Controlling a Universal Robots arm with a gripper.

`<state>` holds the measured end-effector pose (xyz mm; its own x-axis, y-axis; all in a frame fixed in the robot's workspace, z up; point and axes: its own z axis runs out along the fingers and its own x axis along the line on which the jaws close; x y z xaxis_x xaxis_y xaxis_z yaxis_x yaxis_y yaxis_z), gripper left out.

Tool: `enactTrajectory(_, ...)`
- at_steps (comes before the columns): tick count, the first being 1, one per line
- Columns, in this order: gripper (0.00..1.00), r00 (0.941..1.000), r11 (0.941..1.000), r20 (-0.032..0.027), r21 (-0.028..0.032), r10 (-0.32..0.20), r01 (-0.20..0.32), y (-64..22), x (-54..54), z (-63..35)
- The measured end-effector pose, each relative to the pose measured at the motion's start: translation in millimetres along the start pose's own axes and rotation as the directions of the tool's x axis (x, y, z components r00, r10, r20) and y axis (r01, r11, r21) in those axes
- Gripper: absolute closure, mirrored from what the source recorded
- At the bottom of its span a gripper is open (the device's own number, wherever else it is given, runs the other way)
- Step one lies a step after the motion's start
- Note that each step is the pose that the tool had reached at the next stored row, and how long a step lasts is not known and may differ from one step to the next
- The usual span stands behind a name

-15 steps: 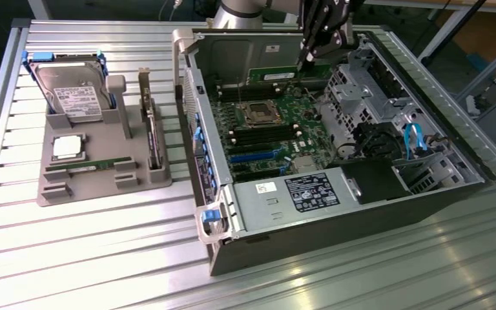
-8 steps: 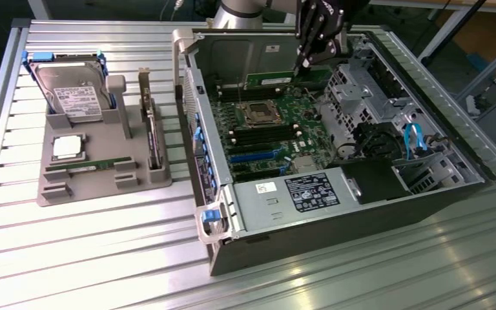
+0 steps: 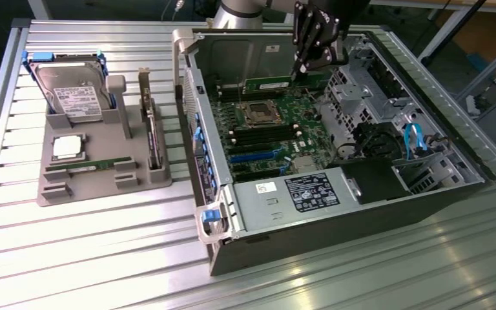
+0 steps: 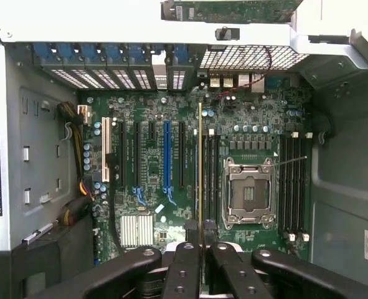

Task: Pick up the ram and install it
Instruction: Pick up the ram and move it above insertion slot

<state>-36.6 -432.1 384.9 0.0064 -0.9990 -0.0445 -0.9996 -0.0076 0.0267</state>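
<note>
Pick-up looks done: the gripper [image 3: 303,68] is clamped on the ram [image 3: 272,84], holding it on edge above the motherboard [image 3: 304,117] inside the open computer case [image 3: 334,232], apparently not yet seated in a slot

Green ram [image 3: 270,84], black pincer [image 4: 200,246], green motherboard [image 4: 190,103], black slot [image 4: 167,156].
</note>
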Motion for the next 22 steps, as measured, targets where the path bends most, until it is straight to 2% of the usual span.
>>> enactTrajectory(10, 0.87, 0.9999, 0.9999, 0.0004, -0.0004, 0.016, -0.016, 0.0, 0.1, 2.1)
enactTrajectory(16, 0.87, 0.9978, 0.9978, 0.0018, 0.0006, 0.067, -0.067, -0.9, 0.2, 4.3)
enactTrajectory(20, 0.87, 0.9974, 0.9974, 0.0008, 0.0005, 0.072, -0.072, -1.5, 0.2, 4.9)
enactTrajectory(22, 0.87, 0.9974, 0.9973, -0.0017, -0.0061, 0.073, -0.073, -1.6, 0.3, 4.9)
